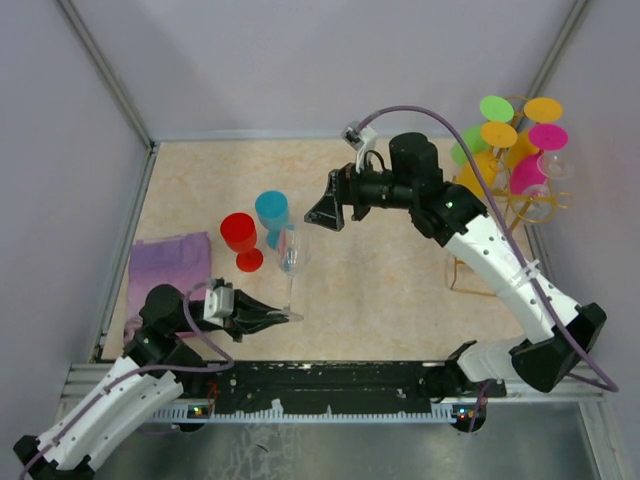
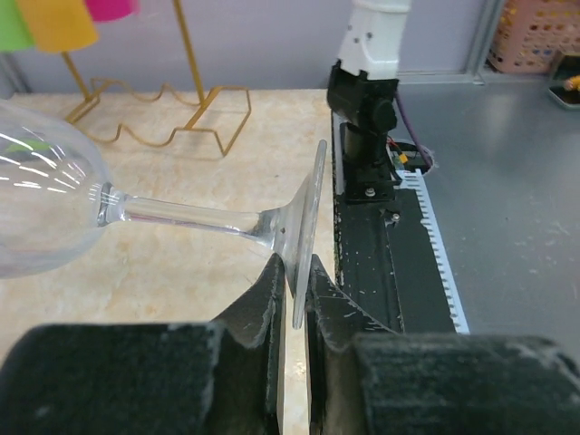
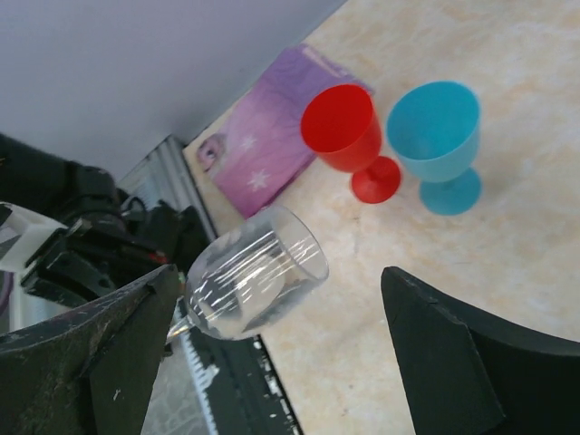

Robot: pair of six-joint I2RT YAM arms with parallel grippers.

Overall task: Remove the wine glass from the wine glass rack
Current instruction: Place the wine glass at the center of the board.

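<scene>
A clear wine glass hangs tilted above the table, held by the rim of its foot. My left gripper is shut on that foot, and its bowl points away from me. In the top view the left gripper sits near the front edge. My right gripper hovers open over the middle of the table. The glass lies below and between the right gripper's spread fingers, untouched. The gold wire wine glass rack stands at the far right, its base also showing in the left wrist view.
Several coloured glasses and a clear one hang on the rack. A red glass and a blue glass stand left of centre. A purple cloth lies by the left wall. The black base rail runs along the front edge.
</scene>
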